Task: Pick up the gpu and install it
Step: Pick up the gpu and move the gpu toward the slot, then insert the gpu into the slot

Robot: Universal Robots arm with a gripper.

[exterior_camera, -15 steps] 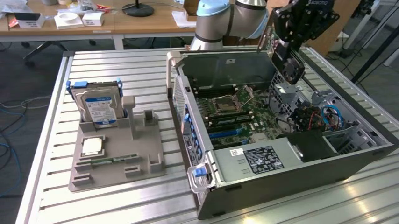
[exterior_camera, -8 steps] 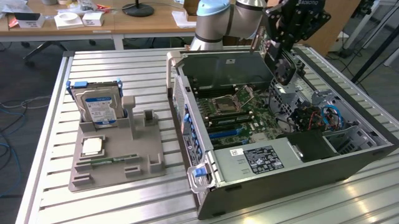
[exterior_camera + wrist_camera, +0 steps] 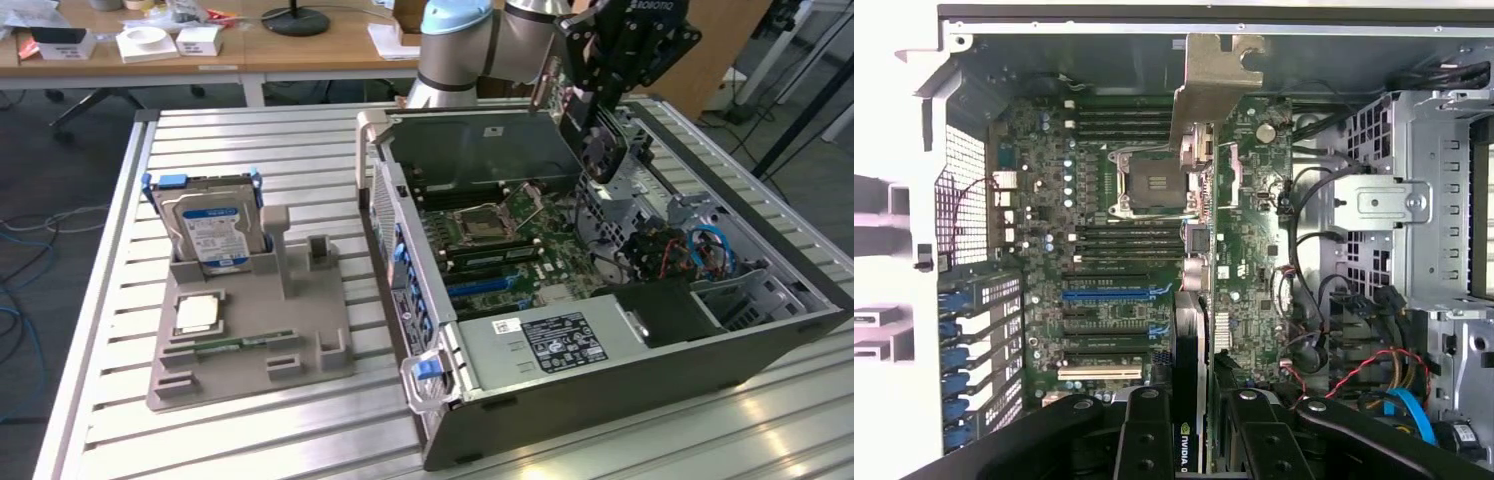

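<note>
The gpu (image 3: pixel 1196 350), metal bracket (image 3: pixel 1216 85) leading, hangs above the motherboard (image 3: pixel 1124 250), pinched by its flat faces in the narrowed claw (image 3: pixel 1197 405). That likely keeps its connector edge free over the open computer case (image 3: pixel 641 350).

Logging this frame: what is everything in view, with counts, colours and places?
gpu: one, black with pale metal bracket, held over the open case
computer case: one, dark grey, side open, on the table at the exterior view's right
motherboard: one, green, inside the case
power supply: one, silver with black label, inside the case
parts holder: one, grey, on the table at the exterior view's left
hard drive: one, silver with blue label, upright in the holder
processor chip: one, silver, flat on the holder
memory stick: one, green, lying in the holder
table: one, slatted silver metal
gripper: one, black, shut on the gpu
robot arm: one, silver and pale blue, behind the case
</note>
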